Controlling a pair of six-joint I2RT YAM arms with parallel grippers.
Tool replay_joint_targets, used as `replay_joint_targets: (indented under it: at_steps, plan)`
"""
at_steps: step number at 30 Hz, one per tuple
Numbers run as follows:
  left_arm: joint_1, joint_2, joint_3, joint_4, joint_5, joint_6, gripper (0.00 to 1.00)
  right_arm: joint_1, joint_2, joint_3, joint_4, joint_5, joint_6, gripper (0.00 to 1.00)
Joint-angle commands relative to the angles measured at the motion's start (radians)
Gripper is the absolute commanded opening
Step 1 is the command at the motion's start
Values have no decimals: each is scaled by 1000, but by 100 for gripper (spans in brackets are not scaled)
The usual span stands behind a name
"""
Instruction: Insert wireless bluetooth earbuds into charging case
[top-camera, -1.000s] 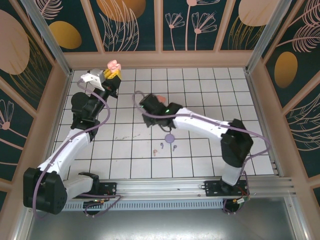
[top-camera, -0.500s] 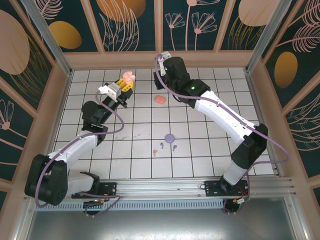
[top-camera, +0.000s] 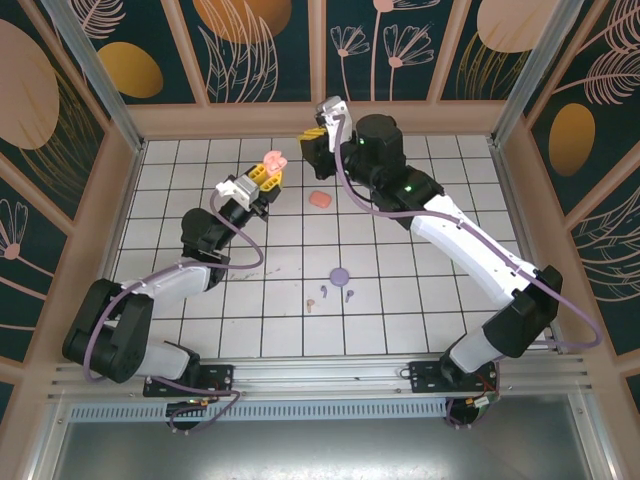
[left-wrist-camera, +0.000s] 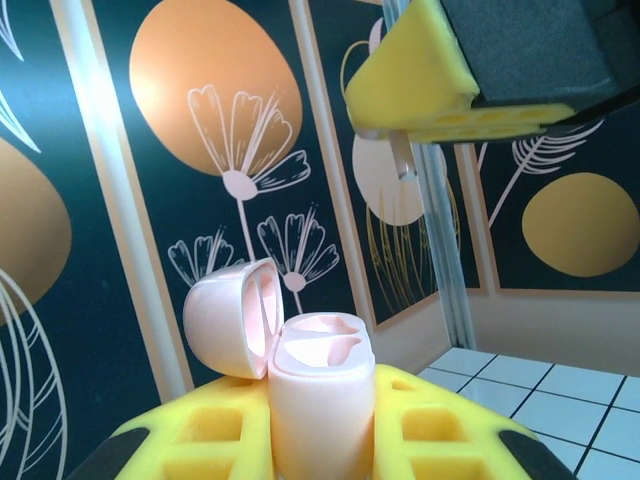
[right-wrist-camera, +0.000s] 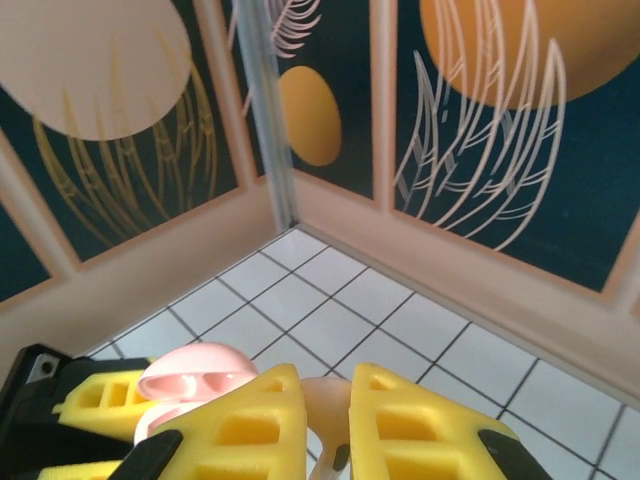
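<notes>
Two robot arms are bringing their end effectors together near the back wall of a panelled enclosure. The left end effector (top-camera: 265, 174) is clamping narrowly on an open pink case (left-wrist-camera: 320, 390) and holding it upright between yellow fingers (left-wrist-camera: 440, 430). The case's lid (left-wrist-camera: 225, 315) is tipping back on its hinge, and two moulded wells are facing up.

The right end effector (top-camera: 313, 134) is hovering just beside the pink case, on its right and a little nearer the back wall. From the left wrist camera it is hanging above the case, apart from it. Its jaws are pinching close on a small pale pink earbud (right-wrist-camera: 322, 395), whose rounded body is showing in the gap between the fingers.

A salmon case (top-camera: 320, 200) is lying on the white tiled tabletop (top-camera: 260, 320) near the pink case, to its right and slightly toward the arm bases. A round purple case (top-camera: 340, 275) is sitting well apart from the pink case, farther toward the bases. Beyond that, still farther from the pink case, three loose earbuds are lying close together. They are one salmon earbud (top-camera: 311, 305) and two purple earbuds (top-camera: 323, 292), (top-camera: 349, 294), none of them touching either end effector.
</notes>
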Motion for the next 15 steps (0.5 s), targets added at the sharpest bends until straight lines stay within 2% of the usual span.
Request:
replay_joint_targets:
  at_steps: [1,15]
  plan:
    - [-10,11,28,76,44,-7,0,-36,-51,-44,96,-152,48,13]
    - [-32,48,92,15,111,-1,0,-42,-79,-125,155,-246,69,13]
